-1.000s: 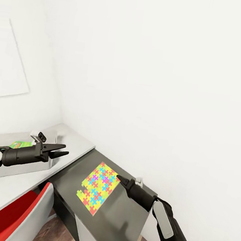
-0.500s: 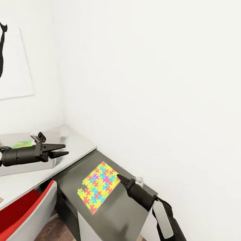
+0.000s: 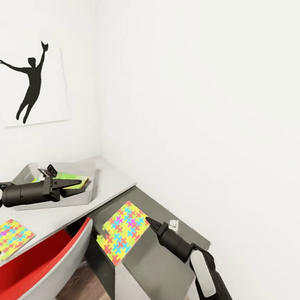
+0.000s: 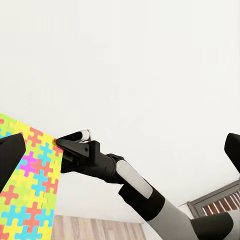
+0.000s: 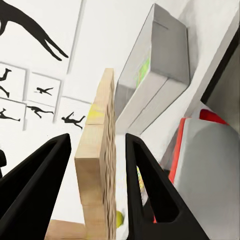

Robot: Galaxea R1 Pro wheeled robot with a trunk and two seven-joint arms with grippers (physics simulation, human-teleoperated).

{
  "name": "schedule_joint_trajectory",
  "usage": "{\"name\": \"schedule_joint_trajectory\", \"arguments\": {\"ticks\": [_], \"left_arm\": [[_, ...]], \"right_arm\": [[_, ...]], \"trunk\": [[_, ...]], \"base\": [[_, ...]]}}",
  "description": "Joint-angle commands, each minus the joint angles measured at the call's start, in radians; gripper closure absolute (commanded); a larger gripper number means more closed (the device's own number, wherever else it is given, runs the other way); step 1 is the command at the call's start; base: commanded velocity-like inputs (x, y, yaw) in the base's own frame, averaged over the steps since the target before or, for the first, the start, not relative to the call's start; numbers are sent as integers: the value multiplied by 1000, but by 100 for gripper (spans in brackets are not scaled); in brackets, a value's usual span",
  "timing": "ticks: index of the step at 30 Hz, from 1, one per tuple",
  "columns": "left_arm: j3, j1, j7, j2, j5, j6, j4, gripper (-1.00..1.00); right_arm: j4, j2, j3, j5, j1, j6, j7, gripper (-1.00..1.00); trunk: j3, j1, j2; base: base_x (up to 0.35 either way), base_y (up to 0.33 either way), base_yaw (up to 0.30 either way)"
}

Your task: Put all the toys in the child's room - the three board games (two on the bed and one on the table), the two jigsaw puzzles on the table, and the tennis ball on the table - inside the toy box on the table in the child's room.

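My right gripper [image 3: 148, 221] is shut on the edge of a bright jigsaw puzzle [image 3: 123, 232], holding it tilted above the dark grey lower section of the table [image 3: 164, 260]. In the right wrist view the puzzle [image 5: 99, 165] stands edge-on between the black fingers [image 5: 145, 185]. A second jigsaw puzzle [image 3: 3, 239] lies flat on the pale table top [image 3: 112, 183]. The grey toy box [image 3: 58, 198] sits at the back of that top with a green-edged board game [image 3: 68, 177] inside. My left gripper [image 3: 78, 187] hangs open in the air short of the box, holding nothing.
A red chair with a grey shell [image 3: 44, 268] stands close against the table's front. White walls meet in a corner behind the table, with a baseball player silhouette picture [image 3: 30, 84] on the left wall. Wood floor [image 3: 93, 289] shows below the desk.
The camera has swung left, so the table, toy box and picture have slid right in the picture. Both arms keep their pose, and the right gripper still holds the puzzle.
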Motion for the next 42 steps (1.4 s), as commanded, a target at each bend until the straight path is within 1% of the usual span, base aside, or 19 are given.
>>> {"name": "schedule_joint_trajectory", "arguments": {"ticks": [1, 8, 18, 26, 34, 42], "left_arm": [[-1, -2, -4, 1, 0, 3, 1, -100], [-1, -2, -4, 0, 0, 3, 2, -100], [-1, -2, -4, 0, 0, 3, 3, -100], [-1, -2, -4, 1, 0, 3, 3, -100], [0, -2, -3, 1, 0, 3, 4, -100], [0, -2, -3, 1, 0, 3, 4, -100]], "right_arm": [[-1, 0, -1, -5, -1, 7, -1, 100], [-1, 0, -2, -6, -1, 6, 0, 100], [-1, 0, -1, -6, -1, 7, -1, 100], [-1, 0, -1, -5, -1, 5, 0, 100], [-1, -1, -2, -2, -1, 3, 0, 100], [-2, -3, -4, 0, -1, 2, 0, 100]], "trunk": [[-1, 1, -2], [6, 1, -2], [15, 1, -2], [22, 1, -2], [23, 1, -2], [23, 1, -2]], "base": [[-11, 118, 225], [-2, 166, 240], [-59, 235, 244], [11, 208, 243], [126, 27, 49], [22, 0, 0]]}}
